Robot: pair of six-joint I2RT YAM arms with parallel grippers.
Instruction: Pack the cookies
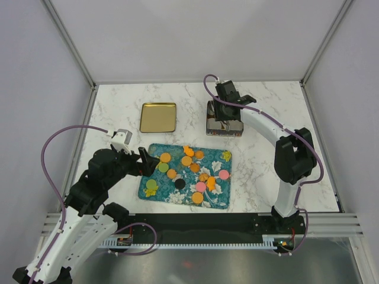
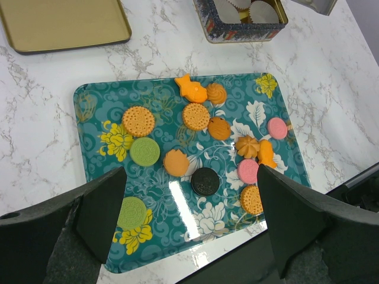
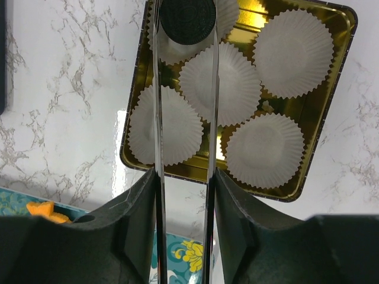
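Several cookies in orange, green, pink and black lie spread on a teal flowered tray. My left gripper hangs open over the tray's left edge, with nothing between its fingers; a black cookie lies below it. My right gripper holds a pair of metal tongs. A black cookie sits between the tong tips, above a white paper cup in the gold tin. In the top view the right gripper is over the tin.
Several white paper cups line the tin. The tin's gold lid lies flat on the marble table behind the tray. White walls and metal frame posts close in the table at the back and sides.
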